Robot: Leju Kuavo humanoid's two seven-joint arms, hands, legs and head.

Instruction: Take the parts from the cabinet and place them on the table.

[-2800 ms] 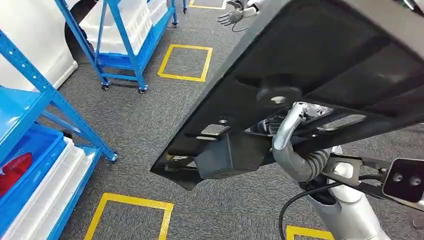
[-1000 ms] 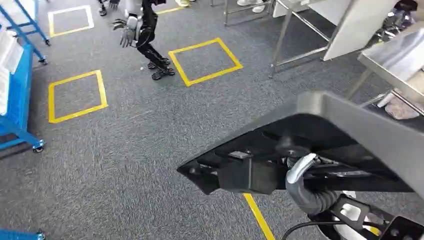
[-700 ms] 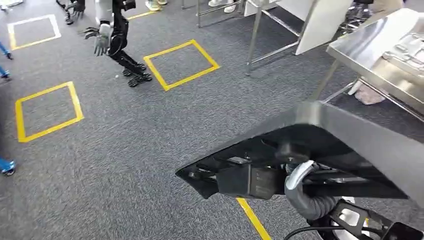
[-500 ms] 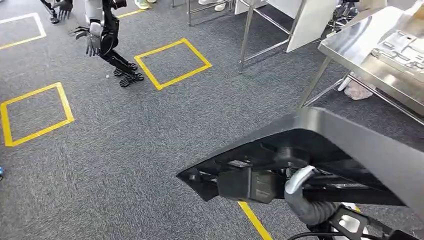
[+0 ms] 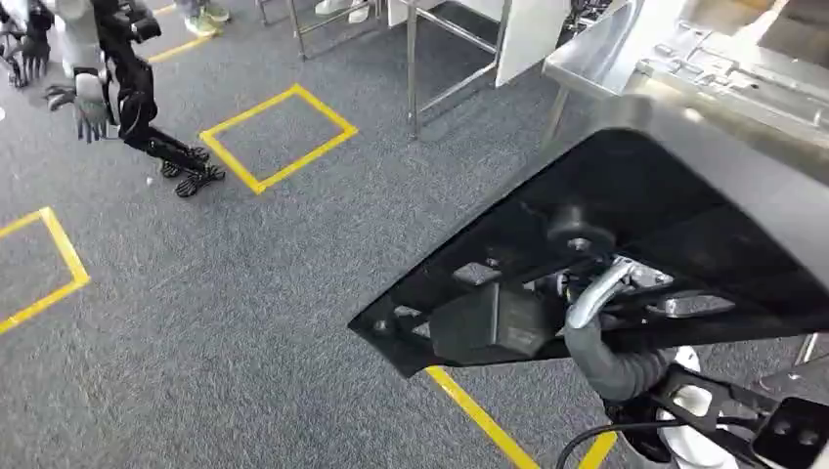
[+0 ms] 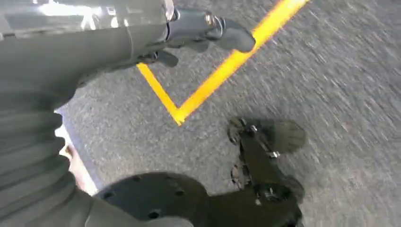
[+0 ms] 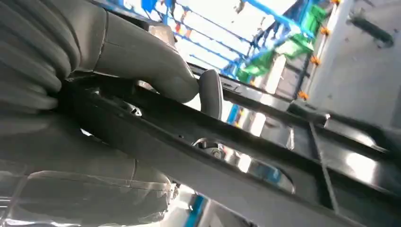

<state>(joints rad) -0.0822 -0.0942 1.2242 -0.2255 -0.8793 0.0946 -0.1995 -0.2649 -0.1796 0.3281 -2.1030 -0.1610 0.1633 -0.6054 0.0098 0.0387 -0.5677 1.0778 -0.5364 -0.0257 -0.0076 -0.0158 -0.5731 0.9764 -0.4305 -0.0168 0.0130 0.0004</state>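
A large black panel part (image 5: pixel 675 225) fills the right half of the head view, its ribbed underside facing me. My right hand (image 5: pixel 594 305) grips a rib under it; in the right wrist view the thumb and fingers (image 7: pixel 142 64) wrap a black bar of the part (image 7: pixel 265 156). A steel table (image 5: pixel 596 54) stands at the top right, just beyond the part, with grey pressed parts (image 5: pixel 728 59) lying on it. My left hand (image 6: pixel 203 30) hangs over the carpet, fingers loosely extended, holding nothing.
Grey carpet with yellow taped squares (image 5: pixel 279 137) and a yellow line (image 5: pixel 479 415) lies ahead. Another humanoid robot (image 5: pixel 108 88) stands at the far left. Steel frame legs (image 5: pixel 411 68) and a white board (image 5: pixel 528 29) stand at the back.
The camera has swung on: the whole scene has shifted, and the steel table now lies closer at the top right. The black part stays in my right hand, sitting higher in the picture.
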